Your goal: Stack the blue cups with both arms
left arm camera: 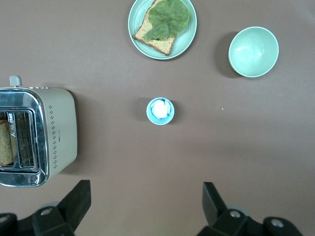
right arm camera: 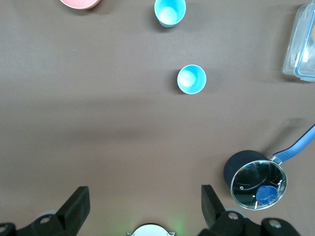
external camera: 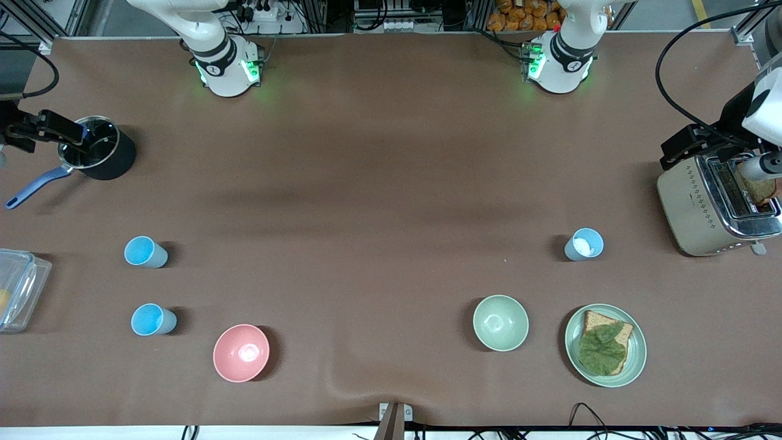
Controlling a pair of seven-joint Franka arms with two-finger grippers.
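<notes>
Three blue cups stand upright and apart on the brown surface [external camera: 379, 183]: two [external camera: 145, 252] [external camera: 153, 319] toward the right arm's end, near the pink bowl [external camera: 241, 352], and a greyer one with a white patch inside [external camera: 584, 244] between the toaster [external camera: 715, 205] and the pale green bowl [external camera: 500, 322]. They look light, stiff and slick, so pinching the rim wall seems best. The left claw [left arm camera: 145, 206] and right claw [right arm camera: 142, 206] both hang wide and empty, high over the surface. What the white patch is cannot be told.
</notes>
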